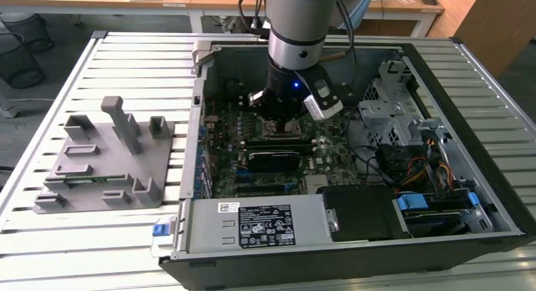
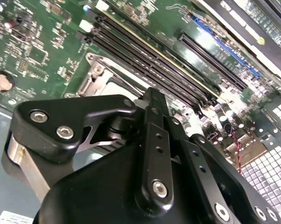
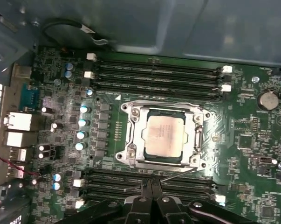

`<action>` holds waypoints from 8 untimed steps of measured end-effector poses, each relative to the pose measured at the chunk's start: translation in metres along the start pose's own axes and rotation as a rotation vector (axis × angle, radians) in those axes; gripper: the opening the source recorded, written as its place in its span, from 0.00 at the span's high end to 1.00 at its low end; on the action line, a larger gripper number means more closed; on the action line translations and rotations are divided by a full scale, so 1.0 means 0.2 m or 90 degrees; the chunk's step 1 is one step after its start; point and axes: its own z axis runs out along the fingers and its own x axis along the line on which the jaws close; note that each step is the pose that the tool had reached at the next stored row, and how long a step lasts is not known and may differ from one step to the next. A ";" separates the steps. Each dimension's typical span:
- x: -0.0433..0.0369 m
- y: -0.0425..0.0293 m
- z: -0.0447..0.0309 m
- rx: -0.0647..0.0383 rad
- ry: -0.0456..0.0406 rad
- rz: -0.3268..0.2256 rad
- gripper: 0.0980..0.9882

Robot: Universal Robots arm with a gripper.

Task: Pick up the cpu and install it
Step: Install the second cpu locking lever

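Observation:
The cpu (image 3: 163, 135), a flat square chip with a silver-grey top, lies inside the motherboard socket (image 3: 131, 140) with the metal frame around it, seen in the first wrist view. My gripper (image 3: 152, 189) hangs beside the socket, over the memory slots, with its two black fingers closed together and nothing between them. In the exterior view the gripper (image 1: 280, 118) is low inside the open computer case, right over the socket area of the green motherboard (image 1: 222, 125). The second wrist view shows the gripper body (image 2: 149, 154) with part of the socket's frame (image 2: 100, 77) just past it.
Memory slots (image 3: 154, 74) run along both sides of the socket. A grey plastic fixture tray (image 1: 109, 159) stands on the slatted table at the exterior view's left. The case holds a power supply (image 1: 251, 222), a drive cage (image 1: 390, 112) and cables (image 1: 418, 172) at the exterior view's right.

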 end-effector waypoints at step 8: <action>0.020 -0.002 0.041 0.000 0.0000 0.000 0.99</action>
